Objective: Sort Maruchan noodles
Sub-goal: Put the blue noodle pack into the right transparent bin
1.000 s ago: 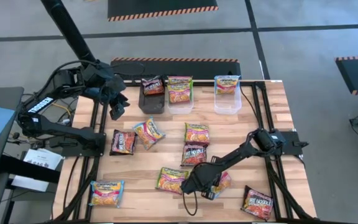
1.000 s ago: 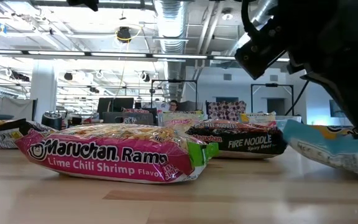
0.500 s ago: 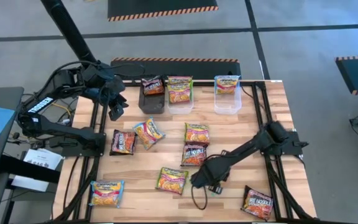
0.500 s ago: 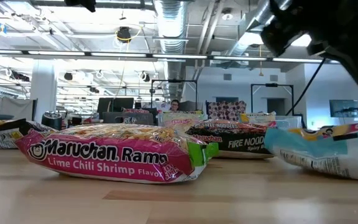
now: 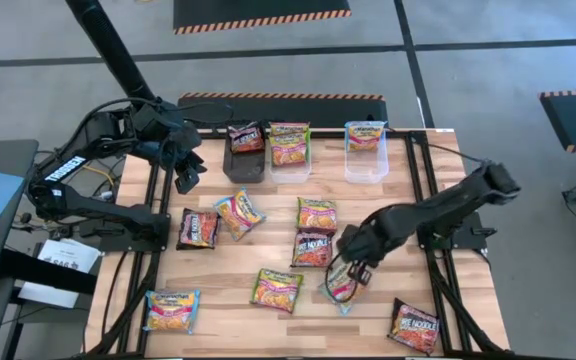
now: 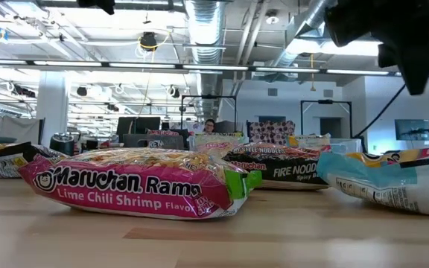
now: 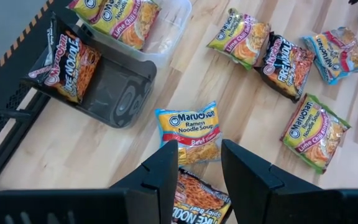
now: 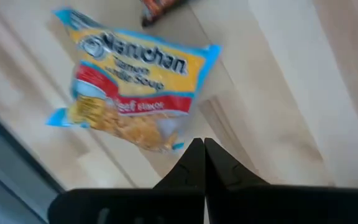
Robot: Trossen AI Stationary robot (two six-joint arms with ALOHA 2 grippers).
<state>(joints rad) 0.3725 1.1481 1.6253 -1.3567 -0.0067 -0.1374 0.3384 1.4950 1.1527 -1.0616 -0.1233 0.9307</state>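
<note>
The right claw (image 5: pixel 360 272) hangs above the near middle of the wooden counter (image 5: pixel 428 210), and its two fingers (image 8: pixel 194 163) are clenched together with nothing between them. Just beneath it lies a light blue Maruchan beef packet (image 5: pixel 340 285) flat on the wood, apart from the claw (the right wrist view shows it free of the fingers, face up).

The left claw (image 5: pixel 187 176) hovers over the far left corner of the counter. Its fingers (image 7: pixel 166 174) stand apart and grasp nothing; under them, in the left wrist view, lie another blue beef packet (image 7: pixel 189 130) and a dark Fire Noodle packet (image 7: pixel 194 199).

The other noodles are spread over the counter. At the far edge a black tub (image 5: pixel 246 165) carries one dark packet (image 5: pixel 245 137), a clear tub (image 5: pixel 290 168) beside it carries a Lime Chili Shrimp packet (image 5: pixel 289 142), and a second clear tub (image 5: pixel 366 165), well apart to the right, carries a blue packet (image 5: pixel 365 133). In the middle a green-edged packet (image 5: pixel 316 214) lies just beside a dark one (image 5: pixel 312 248). Toward the near edge there are a Lime Chili Shrimp packet (image 5: pixel 277 290), a blue packet in the left corner (image 5: pixel 172 310) and a dark packet in the right corner (image 5: pixel 414 326).
</note>
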